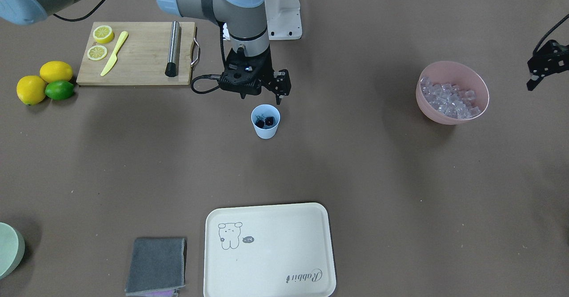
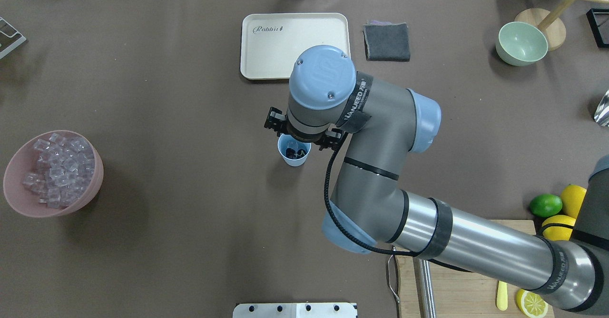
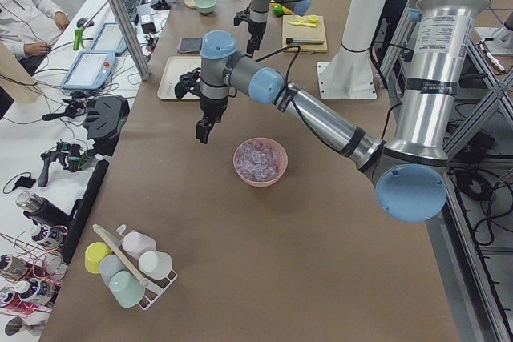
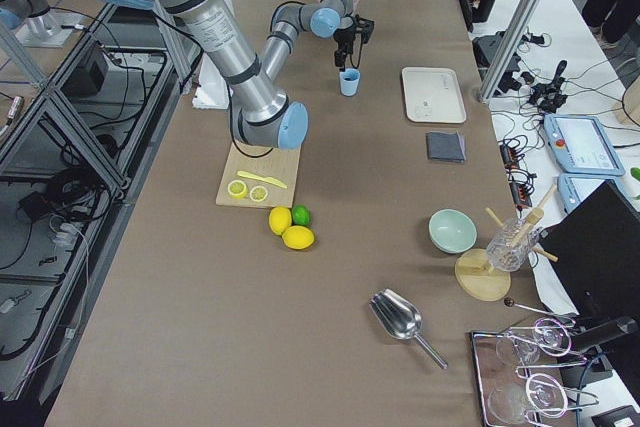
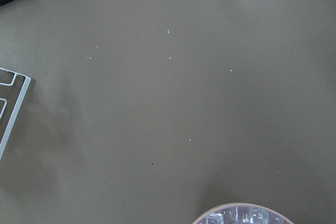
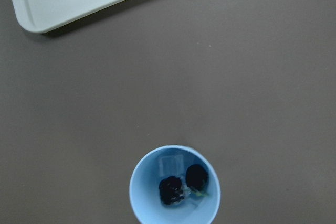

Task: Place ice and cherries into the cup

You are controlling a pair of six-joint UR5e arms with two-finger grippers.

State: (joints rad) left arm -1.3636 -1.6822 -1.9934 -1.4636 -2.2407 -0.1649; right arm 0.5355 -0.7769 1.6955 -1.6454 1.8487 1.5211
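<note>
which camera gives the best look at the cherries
The right wrist-mounted view: it looks straight down into the cup, with both cherries large and plain inside. Exterior front-facing shows them as small dark dots. In overhead exterior the right arm partly covers the cup. The side views are too far off.
</note>
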